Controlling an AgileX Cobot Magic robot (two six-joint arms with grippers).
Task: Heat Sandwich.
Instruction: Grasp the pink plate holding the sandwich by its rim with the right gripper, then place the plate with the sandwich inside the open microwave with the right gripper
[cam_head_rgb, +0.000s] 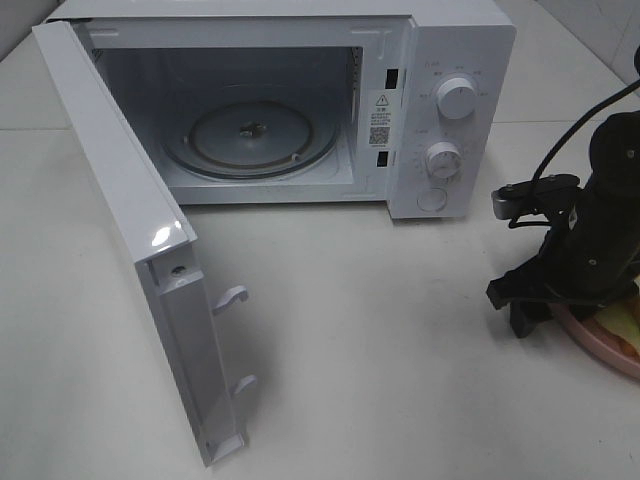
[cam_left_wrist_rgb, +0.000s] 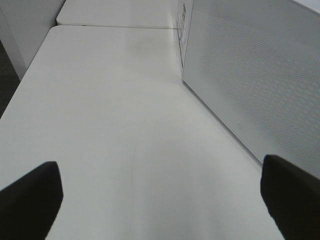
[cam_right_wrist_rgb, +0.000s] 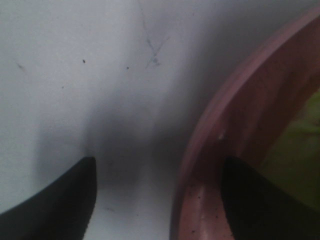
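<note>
The sandwich (cam_head_rgb: 626, 322) lies on a round pink plate (cam_head_rgb: 590, 335) at the table's right edge, mostly cut off by the frame; its pale green filling (cam_right_wrist_rgb: 300, 145) shows in the right wrist view. My right gripper (cam_head_rgb: 525, 312) is down at the plate's left rim (cam_right_wrist_rgb: 210, 125). Its jaws straddle that rim, one finger (cam_right_wrist_rgb: 60, 200) over the table and the other finger (cam_right_wrist_rgb: 260, 200) inside the plate, with a gap still on both sides. My left gripper (cam_left_wrist_rgb: 160, 200) is wide open over bare table with nothing between its fingers; it is out of the exterior view.
The white microwave (cam_head_rgb: 460, 45) stands at the back with its door (cam_head_rgb: 120, 220) swung fully open toward the front left. Its glass turntable (cam_head_rgb: 250, 135) holds nothing. In the left wrist view the door's dotted panel (cam_left_wrist_rgb: 260, 75) is close beside my left gripper.
</note>
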